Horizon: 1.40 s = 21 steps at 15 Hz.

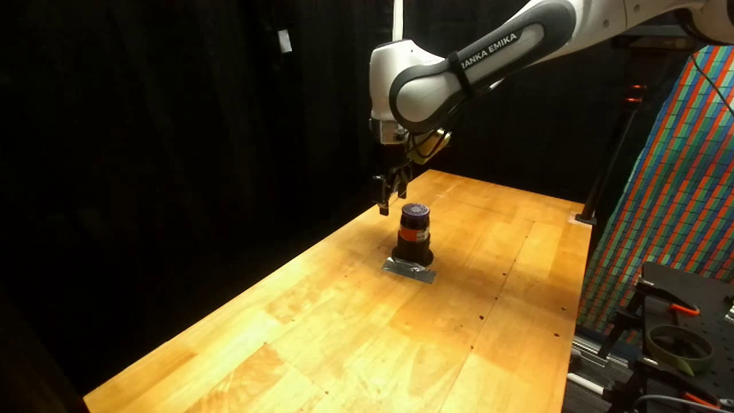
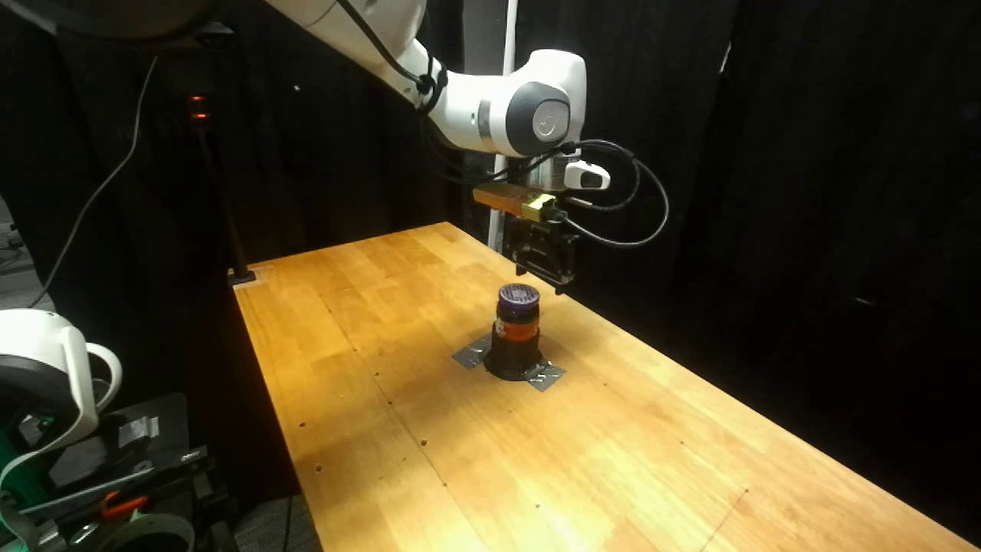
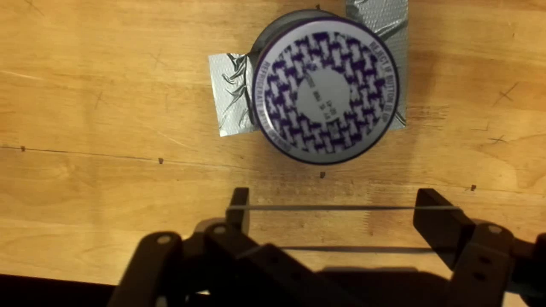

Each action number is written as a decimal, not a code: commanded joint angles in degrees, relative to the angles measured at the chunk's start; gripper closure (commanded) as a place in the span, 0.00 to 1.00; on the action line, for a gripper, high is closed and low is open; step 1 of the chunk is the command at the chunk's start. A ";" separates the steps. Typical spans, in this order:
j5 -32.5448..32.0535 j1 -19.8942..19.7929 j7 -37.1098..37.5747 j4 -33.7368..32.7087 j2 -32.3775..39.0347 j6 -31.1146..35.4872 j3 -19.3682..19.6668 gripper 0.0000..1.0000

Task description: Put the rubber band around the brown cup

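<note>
Cup (image 1: 414, 234): stands upright on the bench (image 1: 367, 332), in sight in both exterior views; dark and cylindrical, crossed by an orange stripe (image 2: 517, 331).
Lid (image 3: 324, 91): sits flat on top of the cup; purple and white weave around a pale middle, printed near the rim, REJECT IF BUTTON among the words.
Base (image 2: 512, 360): dark, round, wider than the cup above; cannot tell whether part of it or a separate holder.
Tape (image 3: 233, 102): silver, wrinkled, in pieces at the base, lying flat on the bench.
Claw (image 3: 332, 200): spread wide apart, pointing down, above the bench and off to one side of the cup, toward a long edge.
Band (image 3: 330, 207): stretched thin across the gap between the fingers (image 3: 439, 226); shows in the wrist view as two near-parallel strands, apart from the cup, bench in view between.
Arm (image 1: 424, 94): white and grey, lettered EMIKA, slanting down from the top of both exterior views.
Box (image 2: 510, 201): gold-coloured, fixed just above the claw.
Cable (image 2: 667, 205): loops out beside the arm.
Curtain (image 1: 172, 143): black, behind the bench.
Pole (image 1: 611, 160): slim and dark, at a bench corner, topped by red-orange lights (image 1: 633, 100).
</note>
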State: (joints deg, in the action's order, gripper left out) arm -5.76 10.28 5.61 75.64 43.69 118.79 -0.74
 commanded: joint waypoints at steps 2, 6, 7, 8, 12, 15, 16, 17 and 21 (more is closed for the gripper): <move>-2.53 1.38 2.19 -11.98 6.67 -10.89 1.64 0.00; -2.75 1.71 1.78 -17.34 9.85 -19.22 1.42 0.00; -2.69 1.84 1.72 -18.33 10.44 -20.89 1.33 0.00; -2.59 1.91 1.56 -19.14 10.97 -22.39 1.24 0.00; -2.61 2.50 1.27 -21.60 12.74 -26.69 1.12 0.00; -2.76 2.77 1.45 -20.52 12.31 -29.16 1.24 0.00; -2.80 2.58 0.49 -19.43 11.73 -29.22 1.01 0.00; -2.44 2.42 -0.11 -17.83 10.82 -28.85 1.14 0.00; -2.27 1.71 -3.08 -11.64 7.18 -25.50 0.60 0.00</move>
State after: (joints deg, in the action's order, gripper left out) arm -7.58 12.46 5.03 58.23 54.82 91.55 0.27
